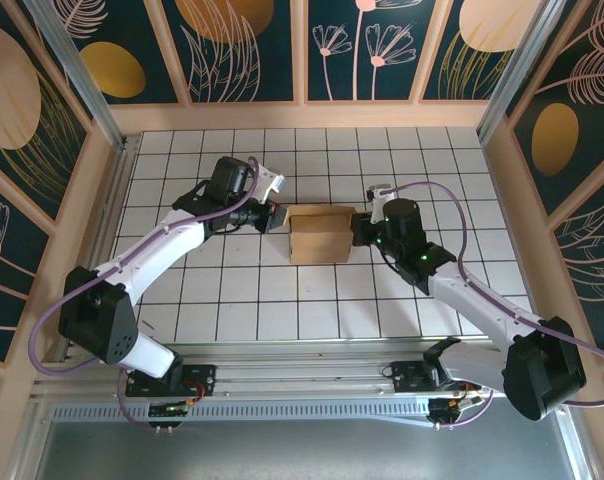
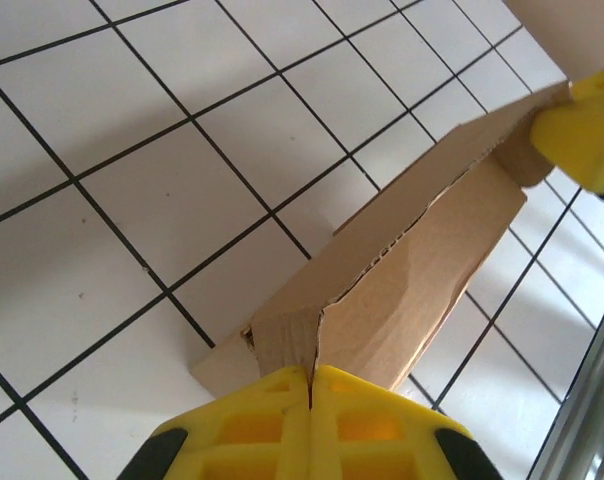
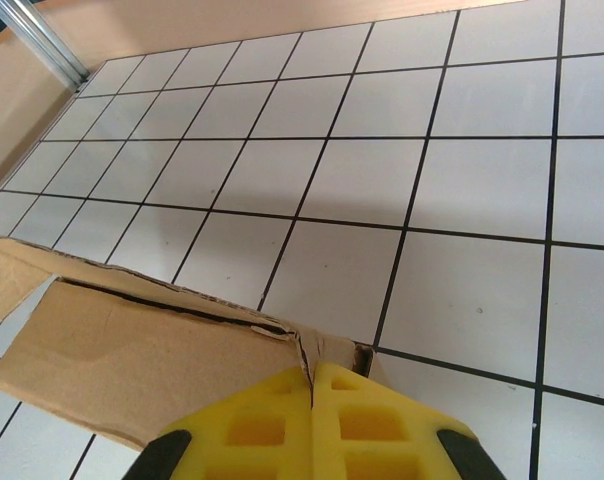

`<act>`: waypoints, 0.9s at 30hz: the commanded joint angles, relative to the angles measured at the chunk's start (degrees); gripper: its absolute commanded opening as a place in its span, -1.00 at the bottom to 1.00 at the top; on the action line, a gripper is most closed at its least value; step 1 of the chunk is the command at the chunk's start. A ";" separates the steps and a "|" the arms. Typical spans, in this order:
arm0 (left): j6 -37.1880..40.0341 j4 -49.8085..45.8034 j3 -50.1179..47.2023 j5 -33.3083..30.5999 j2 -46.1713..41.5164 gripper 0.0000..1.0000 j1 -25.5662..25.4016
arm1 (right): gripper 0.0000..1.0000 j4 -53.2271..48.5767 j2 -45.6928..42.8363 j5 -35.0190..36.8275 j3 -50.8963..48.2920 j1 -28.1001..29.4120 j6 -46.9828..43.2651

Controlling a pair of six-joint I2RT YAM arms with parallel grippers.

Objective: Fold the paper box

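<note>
From above, the paper box [image 1: 320,233] sits near the middle of the white gridded surface [image 1: 232,300], a small squarish brown shape lying between the two arms. The left arm runs from its base up and inward in a long diagonal, its wrist bent so the left end effector [image 1: 274,215] meets the box's left end. The right arm mirrors it, and the right end effector [image 1: 359,230] is at the box's right end. In the left wrist view the left end effector [image 2: 310,385] has its yellow fingers pressed together with a folded cardboard corner running into the seam, so it seems to pinch a thin flap of the paper box [image 2: 412,270]. The box's long wall stretches away to a yellow pad [image 2: 580,135] of the other arm touching the far end. In the right wrist view the right end effector [image 3: 312,385] is likewise pressed together over a torn-looking corner of the paper box [image 3: 132,365], apparently nipping its edge, while a flap stands loose at the left. The cardboard looks light and thin, stiff across its panels but ready to hinge at its creases. It will likely slide on the smooth surface if pushed from one side only, and it may crumple under a hard squeeze. The end flaps near the creases are the best places to hold it, gripped from both ends at once.
</note>
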 commanded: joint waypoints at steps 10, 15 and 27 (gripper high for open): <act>-16.42 5.03 3.87 2.87 5.17 -1.00 -2.87 | -1.00 -3.99 2.07 -0.18 0.75 3.25 -1.00; -18.04 5.47 4.13 2.12 6.49 -1.00 -3.09 | -1.00 -4.17 2.07 0.26 0.66 3.60 -1.28; -13.06 2.92 1.71 0.43 5.90 -1.00 -3.17 | -1.00 -3.40 2.40 0.22 0.27 3.81 -1.03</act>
